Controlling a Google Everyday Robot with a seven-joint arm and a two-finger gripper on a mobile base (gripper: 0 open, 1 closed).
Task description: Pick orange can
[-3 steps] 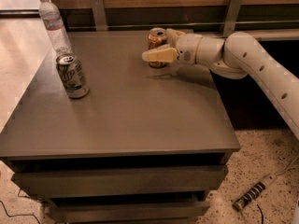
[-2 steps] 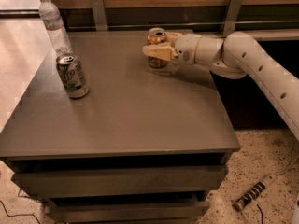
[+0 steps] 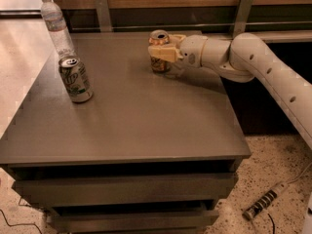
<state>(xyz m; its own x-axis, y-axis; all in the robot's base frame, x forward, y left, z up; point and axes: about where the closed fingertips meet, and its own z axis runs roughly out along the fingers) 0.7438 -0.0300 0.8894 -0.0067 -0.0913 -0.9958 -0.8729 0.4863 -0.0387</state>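
The orange can (image 3: pixel 159 36) stands near the back middle of the grey table (image 3: pixel 141 126); its silver top and orange label show. My gripper (image 3: pixel 160 48) reaches in from the right on a white arm (image 3: pixel 253 62) and is shut on the can. One cream finger (image 3: pixel 163 53) crosses the can's front and the other sits behind it. The can's base touches the table.
A green-and-white can (image 3: pixel 75 79) stands at the table's left. A clear plastic water bottle (image 3: pixel 56 27) stands at the back left corner. A wooden wall with metal brackets (image 3: pixel 243 11) runs behind. A power strip (image 3: pixel 263 206) lies on the floor at right.
The gripper and the orange can have shifted together slightly to the left. The other can and the bottle have not moved.
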